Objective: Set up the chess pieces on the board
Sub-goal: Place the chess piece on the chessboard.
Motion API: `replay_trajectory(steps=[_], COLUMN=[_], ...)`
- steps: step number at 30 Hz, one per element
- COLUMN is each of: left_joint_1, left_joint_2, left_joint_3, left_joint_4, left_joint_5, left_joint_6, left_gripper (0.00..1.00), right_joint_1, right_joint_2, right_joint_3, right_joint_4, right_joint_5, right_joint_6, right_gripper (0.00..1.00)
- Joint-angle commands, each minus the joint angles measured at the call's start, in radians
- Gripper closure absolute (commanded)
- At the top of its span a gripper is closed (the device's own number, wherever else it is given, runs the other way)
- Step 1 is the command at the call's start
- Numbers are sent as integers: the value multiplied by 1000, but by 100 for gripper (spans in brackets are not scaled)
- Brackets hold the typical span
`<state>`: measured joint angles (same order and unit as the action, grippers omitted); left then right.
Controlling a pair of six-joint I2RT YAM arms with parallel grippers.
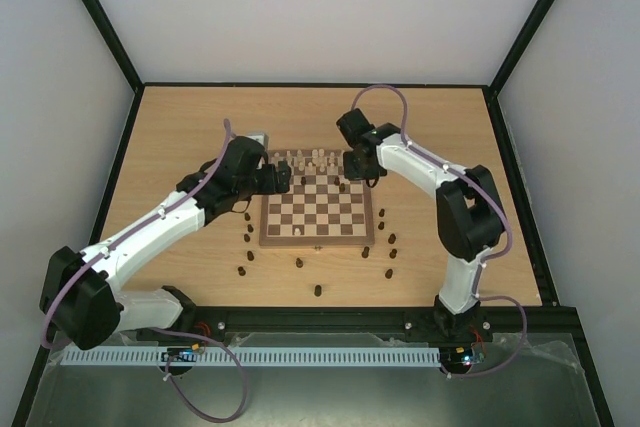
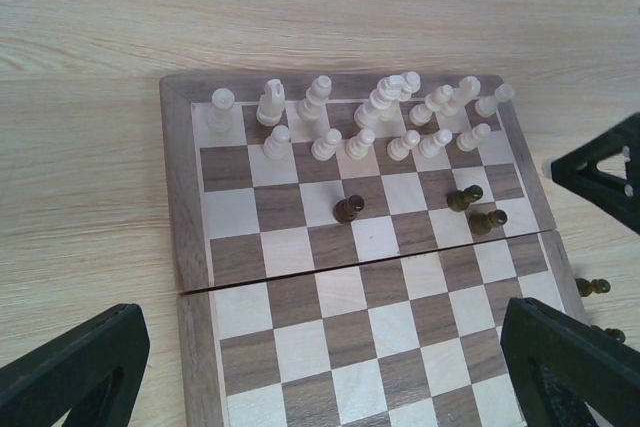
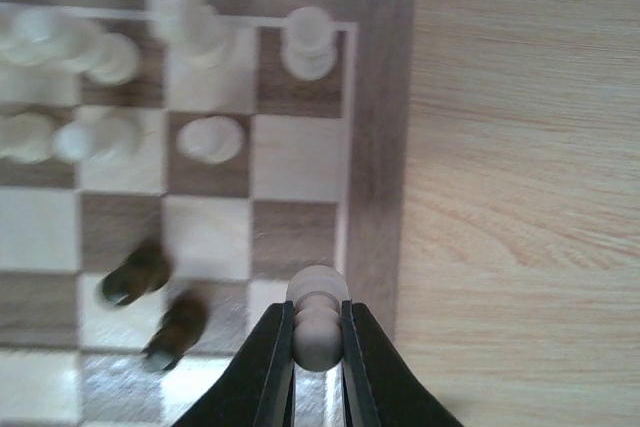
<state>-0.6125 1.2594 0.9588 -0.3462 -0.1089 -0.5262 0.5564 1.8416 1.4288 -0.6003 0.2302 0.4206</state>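
Observation:
The board [image 1: 268,217] lies in the middle of the table. Cream pieces [image 2: 325,144] fill much of its two far rows, some leaning. Three dark pieces [image 2: 347,209] stand on the board just in front of them. My right gripper [image 1: 352,169] is shut on a cream pawn [image 3: 318,332] and holds it above the board's right edge column, in front of the cream rows. My left gripper [image 1: 285,179] is open and empty, its fingers [image 2: 70,367] spread wide over the board's left half [image 2: 180,197].
Several dark pieces [image 1: 243,269] stand scattered on the table left, right and in front of the board, such as one near the front [image 1: 318,291] and a group at the right [image 1: 390,247]. The right arm's gripper [image 2: 600,162] shows at the left wrist view's right edge.

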Motion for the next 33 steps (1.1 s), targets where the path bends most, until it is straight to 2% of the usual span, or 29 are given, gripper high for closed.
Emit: replay_trajectory(steps=[1, 12, 33], left_joint_1=[-3, -3, -4], left_joint_2=[-13, -12, 1], left_joint_3=[21, 20, 17], left_joint_4=[-21, -12, -9], left_joint_5=[-8, -8, -14], left_joint_6=[24, 32, 36], left_gripper=[0, 0, 1], right_joint_1=[-48, -60, -65], right_joint_2=[62, 203, 260], right_joint_3=[66, 209, 219], right_joint_4=[-53, -86, -73], right_joint_5=[-17, -49, -60], right_joint_6=[-27, -58, -71], right_gripper=[89, 88, 87])
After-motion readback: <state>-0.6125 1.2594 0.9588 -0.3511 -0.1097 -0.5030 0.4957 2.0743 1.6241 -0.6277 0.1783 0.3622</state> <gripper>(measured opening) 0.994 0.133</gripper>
